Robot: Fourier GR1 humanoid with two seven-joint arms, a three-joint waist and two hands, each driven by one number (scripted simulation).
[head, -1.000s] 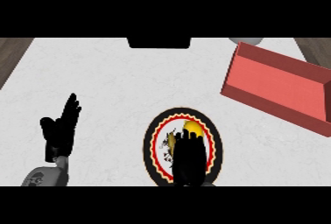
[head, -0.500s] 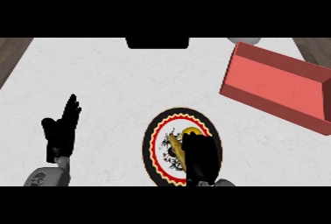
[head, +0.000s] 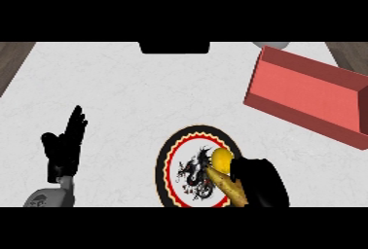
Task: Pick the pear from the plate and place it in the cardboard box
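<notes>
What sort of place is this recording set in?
Probably a kitchen counter: a pale marbled worktop, a decorated plate with a pear over it, and an open red box at the right.

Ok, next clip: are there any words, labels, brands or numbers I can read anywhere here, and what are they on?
No readable text in the head view.
Plate: only a black dragon figure inside a red and yellow ring, no letters.
Box: plain red walls, no print.
Pear: no sticker showing.
Left forearm: a faint dark mark on the grey, too blurred to read.
</notes>
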